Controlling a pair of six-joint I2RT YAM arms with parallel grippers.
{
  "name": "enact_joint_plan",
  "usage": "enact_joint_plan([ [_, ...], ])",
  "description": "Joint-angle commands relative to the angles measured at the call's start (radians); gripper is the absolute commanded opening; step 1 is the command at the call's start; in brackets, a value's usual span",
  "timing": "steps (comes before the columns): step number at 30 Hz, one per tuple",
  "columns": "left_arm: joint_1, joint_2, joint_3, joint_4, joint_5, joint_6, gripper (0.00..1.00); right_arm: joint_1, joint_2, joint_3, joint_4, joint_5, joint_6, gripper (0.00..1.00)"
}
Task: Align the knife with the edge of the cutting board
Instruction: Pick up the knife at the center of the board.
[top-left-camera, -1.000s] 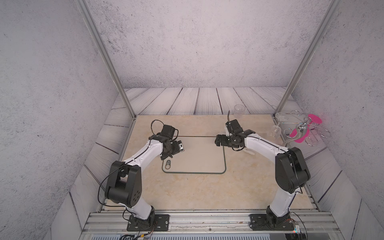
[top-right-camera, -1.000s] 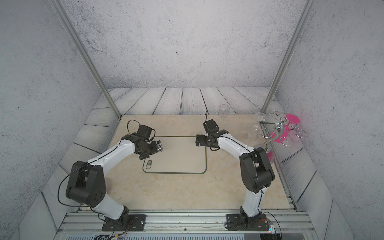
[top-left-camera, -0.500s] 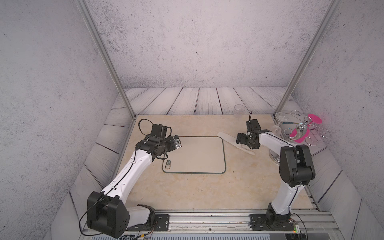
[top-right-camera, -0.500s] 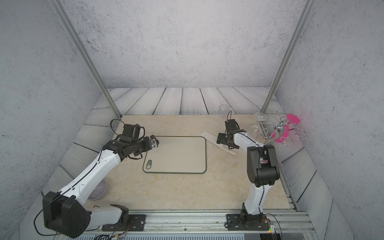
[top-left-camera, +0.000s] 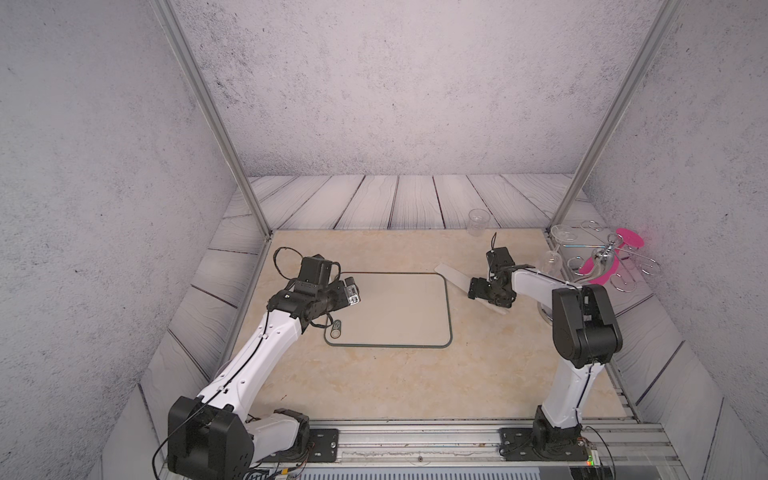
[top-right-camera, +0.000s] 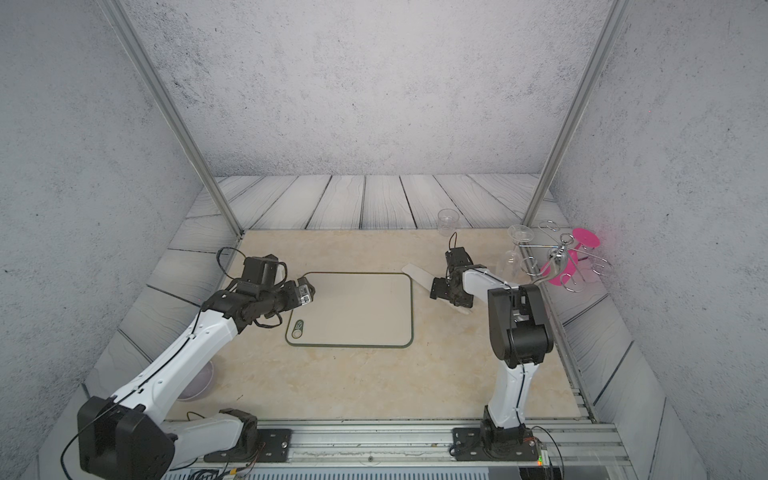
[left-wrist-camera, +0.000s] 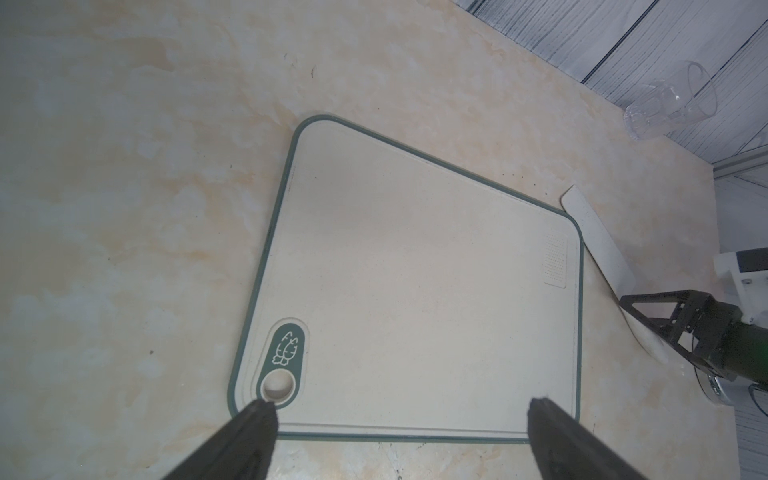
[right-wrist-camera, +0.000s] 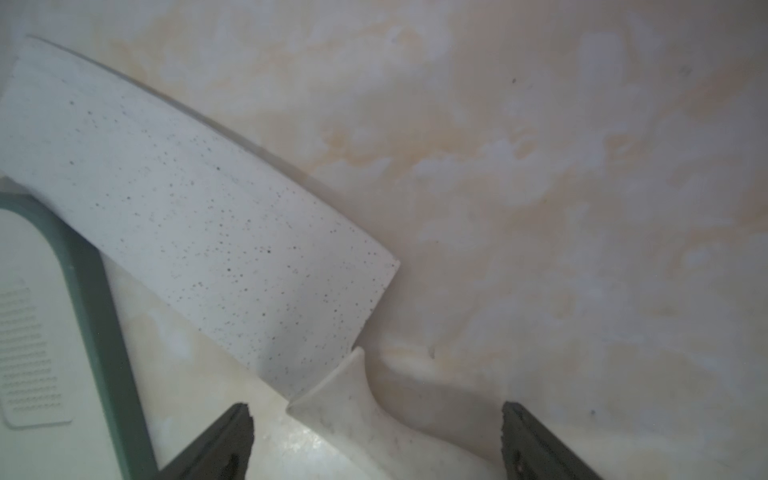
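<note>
While the right gripper (right-wrist-camera: 376, 409) straddles the knife (right-wrist-camera: 199, 216), its jaws stand wide and grip nothing.
Both fingers (right-wrist-camera: 224, 440) flank the handle (right-wrist-camera: 353, 411) with a gap on each side. The knife lies flat on the tabletop (top-left-camera: 415, 374) just beside the cutting board (top-left-camera: 395, 307) at its right short edge, angled away from it; the blade tip appears to touch the far corner rim. The left gripper (left-wrist-camera: 400, 405) hovers over the board, jaws wide, empty.
</note>
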Motion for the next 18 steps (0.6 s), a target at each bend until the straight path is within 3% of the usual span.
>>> enact_joint_plan([
  [1, 0.004, 0.004, -0.01, 0.017, 0.002, 0.022, 1.0, 0.029, -0.025, -0.033, -0.039, -0.026, 0.006, 0.89],
  [7, 0.005, 0.012, -0.009, 0.021, 0.01, 0.031, 1.0, 0.121, -0.044, -0.061, -0.067, 0.061, 0.01, 0.84],
  [11, 0.006, 0.011, -0.013, 0.023, 0.014, 0.034, 1.0, 0.187, -0.035, -0.041, -0.119, 0.093, 0.022, 0.74],
  [18, 0.005, 0.014, -0.015, 0.024, 0.022, 0.032, 1.0, 0.246, -0.019, -0.035, -0.132, 0.142, 0.02, 0.74],
])
